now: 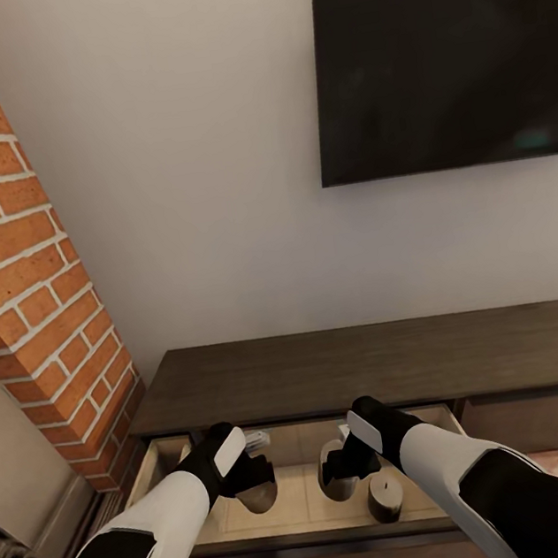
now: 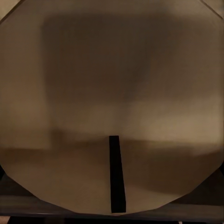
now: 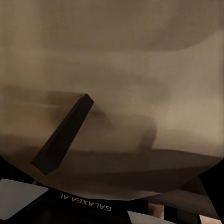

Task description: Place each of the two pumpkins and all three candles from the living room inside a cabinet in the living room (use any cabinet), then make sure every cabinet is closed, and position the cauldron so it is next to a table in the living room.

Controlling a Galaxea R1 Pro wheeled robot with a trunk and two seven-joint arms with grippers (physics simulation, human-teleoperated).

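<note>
The cabinet (image 1: 328, 370) is the long dark-brown unit under the TV, and its left drawer (image 1: 299, 504) is pulled out, showing a pale wood floor. My left gripper (image 1: 255, 479) is shut on a grey-brown candle (image 1: 259, 499) over the drawer. My right gripper (image 1: 344, 466) is shut on a second candle (image 1: 334, 478) beside it. A third candle (image 1: 386, 497) stands upright on the drawer floor, near my right forearm. Each wrist view looks close onto a held candle's pale top (image 2: 112, 93) (image 3: 121, 70) and dark wick (image 2: 116, 172) (image 3: 63, 135). The pumpkins, cauldron and table are out of view.
A red brick chimney breast (image 1: 18, 264) rises at the left, close to the drawer's left end. A black TV (image 1: 441, 49) hangs on the white wall above the unit. The neighbouring drawer front (image 1: 541, 418) to the right is shut.
</note>
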